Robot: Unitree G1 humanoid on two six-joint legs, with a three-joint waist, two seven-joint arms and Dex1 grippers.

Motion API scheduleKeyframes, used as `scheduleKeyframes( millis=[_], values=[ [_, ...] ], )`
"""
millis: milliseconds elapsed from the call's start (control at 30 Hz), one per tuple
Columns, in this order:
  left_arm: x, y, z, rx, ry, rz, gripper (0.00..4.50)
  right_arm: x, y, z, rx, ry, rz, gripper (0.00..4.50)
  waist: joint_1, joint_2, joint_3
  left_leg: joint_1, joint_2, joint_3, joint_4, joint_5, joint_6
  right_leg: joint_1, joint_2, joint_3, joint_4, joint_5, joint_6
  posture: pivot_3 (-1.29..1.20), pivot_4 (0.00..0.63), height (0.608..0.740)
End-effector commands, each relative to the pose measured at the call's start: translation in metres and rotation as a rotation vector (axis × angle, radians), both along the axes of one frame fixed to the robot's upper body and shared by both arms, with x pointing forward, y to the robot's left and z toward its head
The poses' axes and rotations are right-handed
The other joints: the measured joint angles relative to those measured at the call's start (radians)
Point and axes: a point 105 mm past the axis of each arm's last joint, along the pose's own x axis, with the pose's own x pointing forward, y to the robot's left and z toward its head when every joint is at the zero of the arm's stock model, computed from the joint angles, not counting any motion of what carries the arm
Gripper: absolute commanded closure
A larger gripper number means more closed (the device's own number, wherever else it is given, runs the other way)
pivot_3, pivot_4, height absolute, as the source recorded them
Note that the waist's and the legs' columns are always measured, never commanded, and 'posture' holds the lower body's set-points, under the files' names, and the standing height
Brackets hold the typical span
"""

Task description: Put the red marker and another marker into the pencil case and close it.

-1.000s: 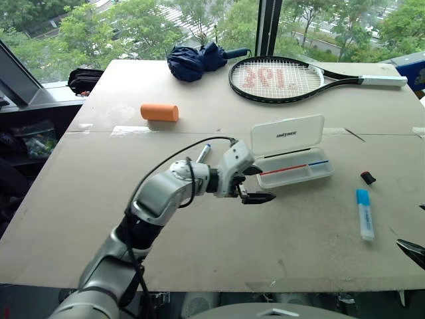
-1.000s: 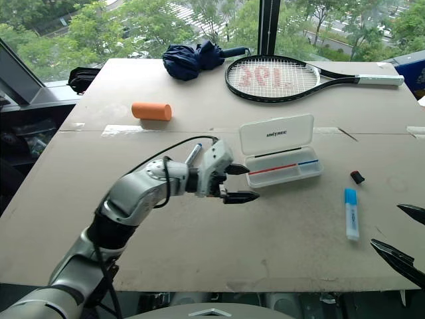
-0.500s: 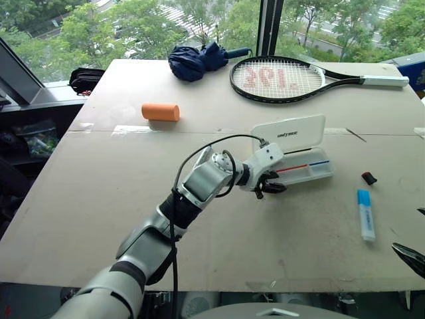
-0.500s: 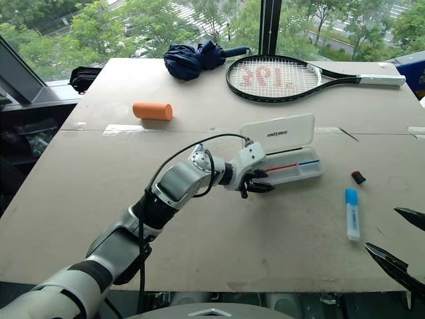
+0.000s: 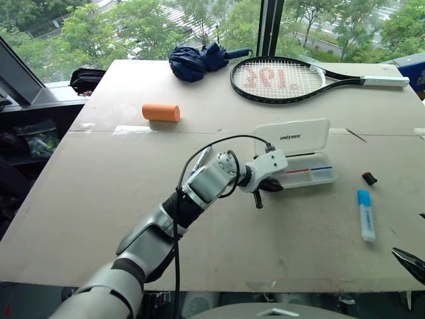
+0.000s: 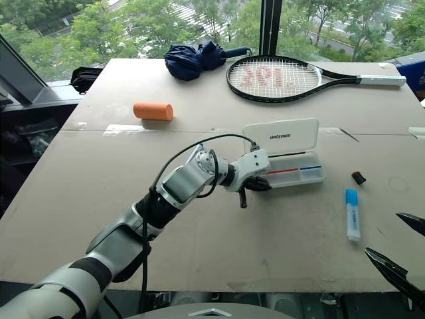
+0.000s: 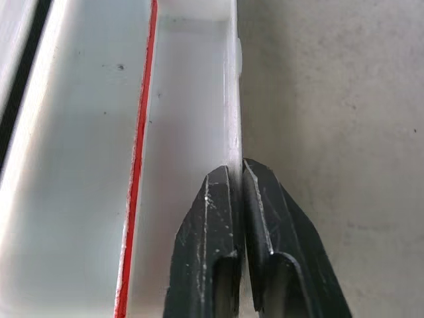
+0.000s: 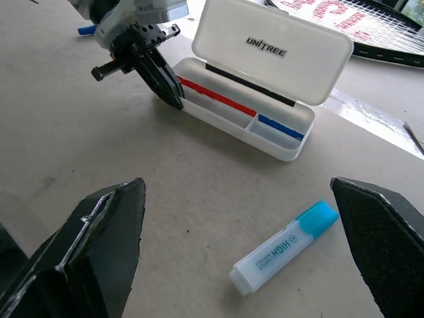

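Pencil case (image 5: 300, 159) sits open on a tan table (image 5: 133, 199) beside windows (image 5: 133, 26).

I counted one pencil case (image 5: 302, 163) | one blue-capped highlighter (image 5: 364, 214) | one marker (image 5: 202, 158) behind my arm | one small red marker (image 5: 368, 178) | one orange cylinder (image 5: 160, 112) | one racket (image 5: 292, 78) | one folded umbrella (image 5: 199, 61)

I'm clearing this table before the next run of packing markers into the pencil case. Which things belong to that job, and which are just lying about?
Belongs to the job:
- pencil case, lid open
- blue highlighter
- small red marker
- pen behind the left arm
- left gripper, shut on the case's front wall

Just lying about:
- tennis racket
- folded umbrella
- orange cylinder
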Motion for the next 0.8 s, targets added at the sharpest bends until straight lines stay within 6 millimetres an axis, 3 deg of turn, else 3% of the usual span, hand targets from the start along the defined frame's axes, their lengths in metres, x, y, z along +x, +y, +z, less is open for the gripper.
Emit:
scheduleKeyframes(
  millis=[33, 233, 433, 533, 800],
  values=[
    [0.003, 0.023, -0.003, 0.036, 0.0, -0.035, 4.45, 0.0, 0.004, 0.005, -0.019, -0.028, 0.003, 0.0, -0.002, 0.0, 0.0, 0.0, 0.0, 0.0, 0.0, 0.0, 0.0, 0.0, 0.0, 0.0, 0.0, 0.0, 0.0, 0.0, 0.15, 0.73],
    [-0.007, 0.076, 0.011, 0.072, -0.033, -0.137, 4.45, 0.003, 0.009, 0.004, -0.011, -0.024, 0.013, 0.0, -0.009, 0.001, 0.0, 0.002, 0.002, 0.001, -0.002, 0.0, 0.0, 0.0, 0.001, 0.001, 0.0, 0.0, -0.001, 0.0, 0.15, 0.73],
    [-0.024, 0.097, 0.017, 0.062, -0.053, -0.186, 4.45, 0.006, 0.01, 0.003, -0.003, -0.017, 0.023, 0.0, 0.003, 0.001, 0.0, 0.0, 0.002, 0.001, -0.001, 0.0, 0.0, 0.0, 0.0, 0.001, 0.0, 0.0, -0.001, 0.0, 0.15, 0.73],
    [-0.026, 0.096, 0.01, 0.061, -0.067, -0.204, 4.45, 0.009, 0.011, 0.003, -0.001, -0.014, 0.031, 0.0, 0.004, 0.001, 0.0, 0.0, 0.001, 0.0, 0.0, 0.0, 0.0, 0.0, 0.0, 0.0, 0.0, 0.0, 0.0, 0.0, 0.15, 0.73],
    [-0.036, 0.072, 0.013, 0.037, -0.084, -0.268, 4.45, 0.01, 0.013, 0.004, -0.006, -0.003, 0.046, 0.0, 0.002, 0.001, 0.0, -0.001, 0.001, 0.0, 0.0, 0.0, 0.0, 0.0, 0.0, -0.001, 0.0, 0.0, 0.0, 0.0, 0.15, 0.73]
  ],
)
